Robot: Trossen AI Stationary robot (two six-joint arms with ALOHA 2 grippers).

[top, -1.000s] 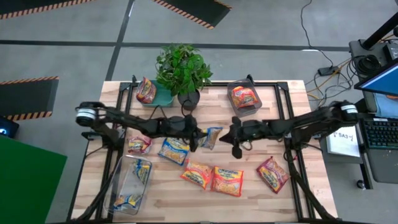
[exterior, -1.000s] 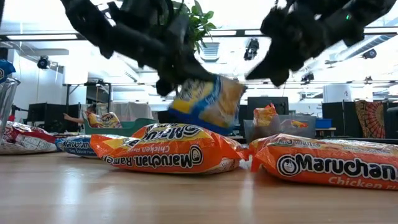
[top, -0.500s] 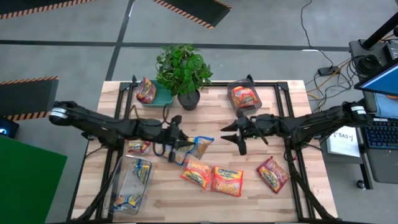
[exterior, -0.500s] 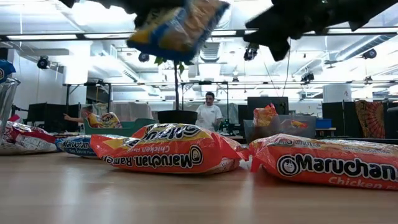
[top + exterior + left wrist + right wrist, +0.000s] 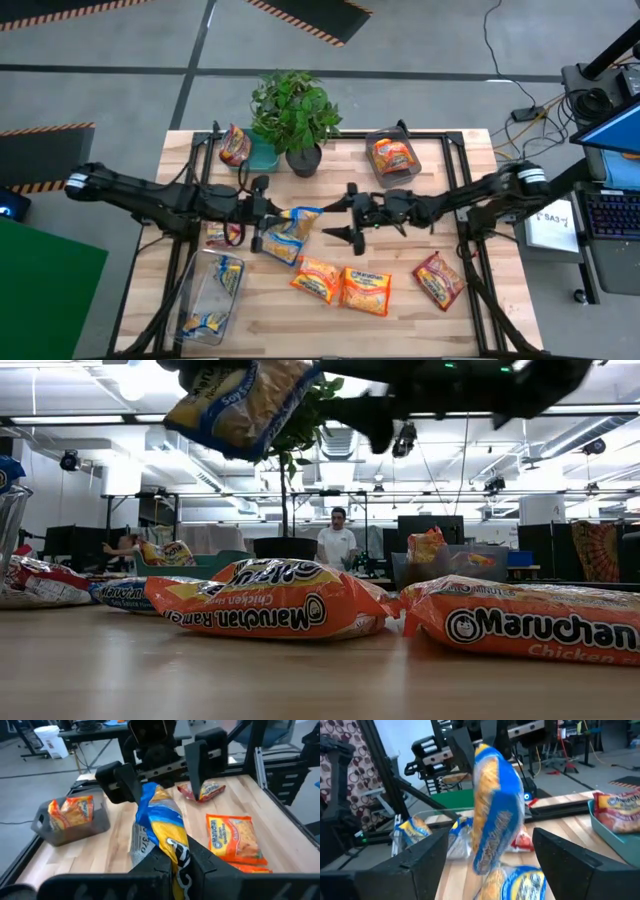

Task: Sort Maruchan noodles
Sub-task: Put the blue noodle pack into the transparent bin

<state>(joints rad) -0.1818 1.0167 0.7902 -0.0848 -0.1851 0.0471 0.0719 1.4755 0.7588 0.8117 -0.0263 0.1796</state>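
Note:
A blue-and-yellow noodle packet (image 5: pixel 298 218) is in the air over the table's middle, with my left gripper (image 5: pixel 265 218) shut on it. My right gripper (image 5: pixel 340 212) faces it from the right, open. Its two fingers (image 5: pixel 117 782) stand on either side of the packet's far end (image 5: pixel 495 815), with gaps showing. On the wood lie another blue packet (image 5: pixel 280 245), two orange packets (image 5: pixel 318 280) (image 5: pixel 367 290) and two red ones (image 5: pixel 440 280) (image 5: pixel 222 235). My left gripper pinches the packet's near end (image 5: pixel 175 847) between its two fingers. They come nearly level from the table's left. The packet sticks out ahead of them toward the right gripper, standing on edge, lifted clear of the table.
A potted plant (image 5: pixel 295 115) stands at the far middle. Beside it are a teal tray (image 5: pixel 262 155) with a red packet and a clear bin (image 5: pixel 392 155) with an orange one. A clear bin (image 5: pixel 210 295) with blue packets sits near left. A person stands beyond the table.
My left gripper has risen and drawn back toward the table's left edge, rolling as it went, and has carried the blue-and-yellow packet higher above the table. My right gripper has opened, tipped up to level and come toward the packet from the right.

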